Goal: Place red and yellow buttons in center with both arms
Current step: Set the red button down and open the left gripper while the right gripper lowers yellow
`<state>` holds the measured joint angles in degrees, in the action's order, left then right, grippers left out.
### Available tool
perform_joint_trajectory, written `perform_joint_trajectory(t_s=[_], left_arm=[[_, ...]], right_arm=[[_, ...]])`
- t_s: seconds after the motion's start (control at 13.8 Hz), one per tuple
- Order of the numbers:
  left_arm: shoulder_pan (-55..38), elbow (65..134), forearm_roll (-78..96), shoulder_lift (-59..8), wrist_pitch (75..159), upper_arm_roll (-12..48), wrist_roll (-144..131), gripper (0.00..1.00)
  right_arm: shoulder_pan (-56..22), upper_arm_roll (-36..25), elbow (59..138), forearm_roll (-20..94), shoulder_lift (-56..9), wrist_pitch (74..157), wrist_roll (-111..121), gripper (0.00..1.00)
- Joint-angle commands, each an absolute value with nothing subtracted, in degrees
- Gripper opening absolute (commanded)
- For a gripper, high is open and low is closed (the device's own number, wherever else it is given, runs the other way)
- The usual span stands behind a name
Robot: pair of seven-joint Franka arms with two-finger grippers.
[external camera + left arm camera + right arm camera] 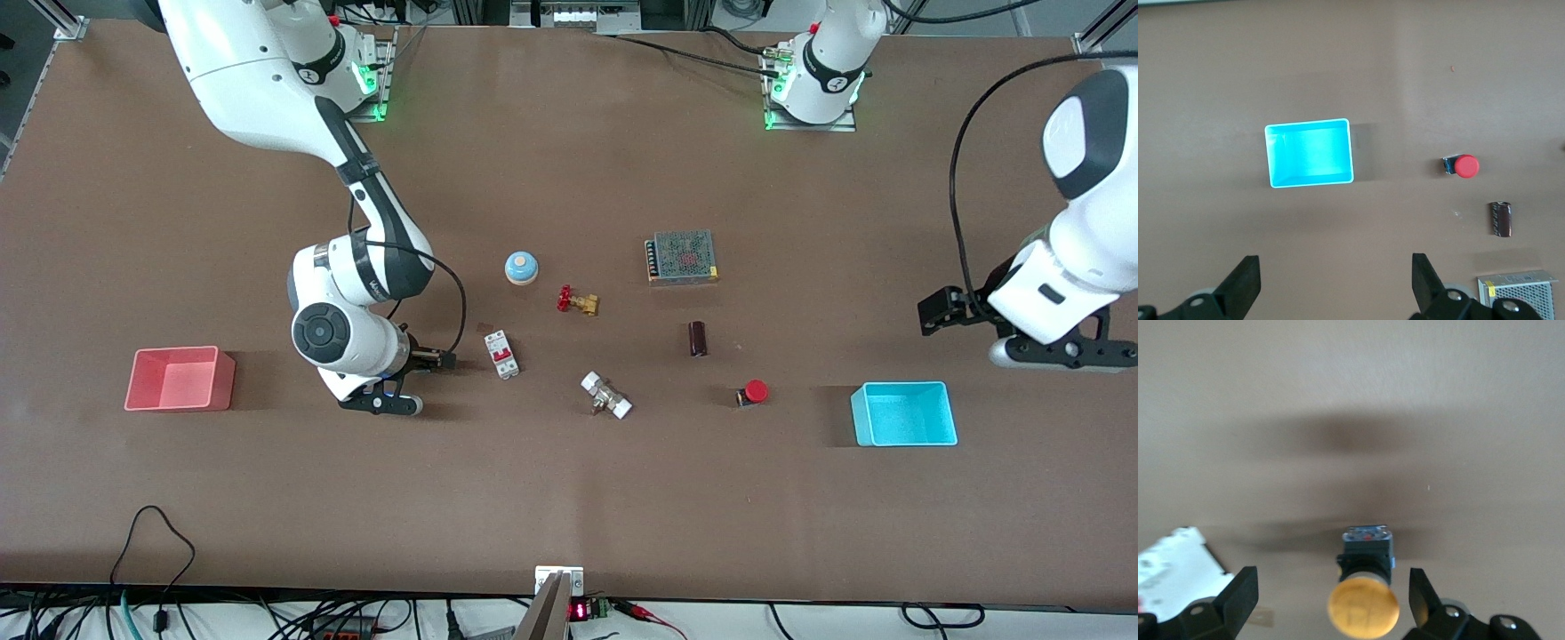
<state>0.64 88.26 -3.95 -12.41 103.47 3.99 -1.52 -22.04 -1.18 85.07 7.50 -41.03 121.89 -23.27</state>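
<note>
Front view, itemised: right gripper (384,393), black two-finger type on glossy white jointed arm, sits low over matte brown tabletop (569,498) toward right arm's end, betw. red open plastic bin (178,380) and white circuit breaker w/ red switches (502,354). Right wrist view: jaws apart, straddling yellow-orange round-capped push button on short black body (1364,597); pads not touching it, button lying on its side on the surface, breaker just beside. Left gripper (1013,331), same type, hangs high over tabletop at left arm's end, above cyan open plastic bin (905,413); jaws wide apart, nothing held. Red round-capped push button on black body (754,392) lies on its side near cyan bin, well apart from left gripper, not yet approached. Centre area holds: blue dome on beige base (521,268), brass valve w/ red handle (578,300), white-ended metal fitting (606,396), dark brown cylinder (698,339), perforated metal power-supply box (682,257). Risk est.: the yellow cap is round and lies sideways, so closing on the cap instead of the body could squirt it out or roll it; a pad may snag the breaker. Centre is crowded, so set-down could knock the fitting or valve. Both arms converging would raise a collision chance.
</note>
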Motion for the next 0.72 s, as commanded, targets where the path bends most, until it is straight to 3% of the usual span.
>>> perform_joint_trajectory(t_s=[0.0, 0.65], left_arm=[[0.97, 92.89, -4.31, -7.4, 103.36, 4.48, 1.22, 1.0], [2.81, 98.17, -1.85, -1.06, 105.2, 4.48, 4.31, 1.0]], right_arm=[[-22.67, -3.59, 85.43, 6.15, -35.53, 118.93, -25.14, 1.0], [-21.62, -15.28, 85.34, 1.49, -21.1, 105.22, -16.2, 1.0]])
